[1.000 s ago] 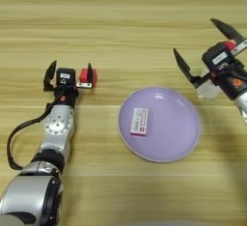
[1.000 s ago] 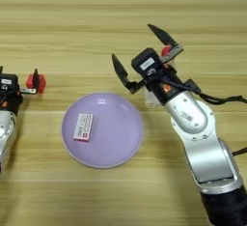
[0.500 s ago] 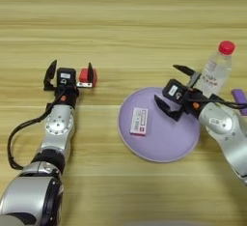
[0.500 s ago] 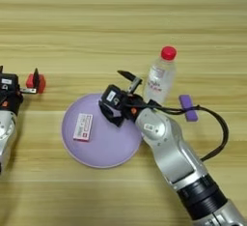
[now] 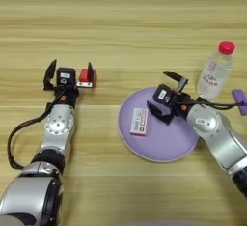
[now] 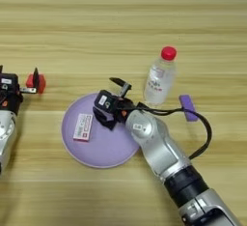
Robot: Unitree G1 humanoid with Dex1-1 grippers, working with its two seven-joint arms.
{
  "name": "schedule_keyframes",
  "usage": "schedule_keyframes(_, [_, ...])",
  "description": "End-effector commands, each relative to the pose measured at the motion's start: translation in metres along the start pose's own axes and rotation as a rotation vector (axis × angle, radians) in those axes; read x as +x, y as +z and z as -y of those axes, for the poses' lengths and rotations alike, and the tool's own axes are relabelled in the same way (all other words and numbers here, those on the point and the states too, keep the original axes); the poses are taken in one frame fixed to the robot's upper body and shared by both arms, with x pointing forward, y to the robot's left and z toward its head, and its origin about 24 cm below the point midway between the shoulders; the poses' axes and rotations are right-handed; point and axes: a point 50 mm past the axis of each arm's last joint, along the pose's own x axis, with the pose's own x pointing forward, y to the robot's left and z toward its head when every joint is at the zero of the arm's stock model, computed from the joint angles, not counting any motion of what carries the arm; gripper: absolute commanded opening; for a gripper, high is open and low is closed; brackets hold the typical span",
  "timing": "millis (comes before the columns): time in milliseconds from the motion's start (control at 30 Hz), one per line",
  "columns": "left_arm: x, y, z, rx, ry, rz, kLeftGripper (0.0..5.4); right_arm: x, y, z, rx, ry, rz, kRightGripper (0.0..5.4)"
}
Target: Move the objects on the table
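Observation:
The small red cube (image 5: 86,78) lies on the table (image 5: 120,27) right at the tip of one finger of my left gripper (image 5: 69,72), which rests open at the left. The small purple block (image 6: 188,107) lies at the right, beyond my right arm's cable. My right gripper (image 5: 159,92) hangs open over the far edge of the lilac plate (image 5: 164,145), just right of a white and pink card (image 5: 139,122) lying on the plate. Nothing is between its fingers.
A clear bottle with a red cap (image 5: 215,70) stands upright behind the plate at the right, close to my right forearm. A black cable loops beside each arm.
My right gripper has swung from the back right, in front of the bottle, down and left over the plate. The bottle and purple block now show. The left arm has not moved.

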Motion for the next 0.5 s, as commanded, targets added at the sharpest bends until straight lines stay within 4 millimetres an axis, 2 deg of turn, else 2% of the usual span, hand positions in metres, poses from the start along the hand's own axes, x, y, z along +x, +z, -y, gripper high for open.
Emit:
schedule_keyframes(33, [-0.002,-0.001,0.0,0.008,-0.007,0.0,5.4,0.006,-0.012,-0.001,-0.004,0.005,-0.051,5.39])
schedule_keyframes(500, [-0.003,-0.001,-0.002,0.011,-0.012,-0.001,5.4,0.04,-0.009,0.01,0.032,-0.039,-0.035,5.39])
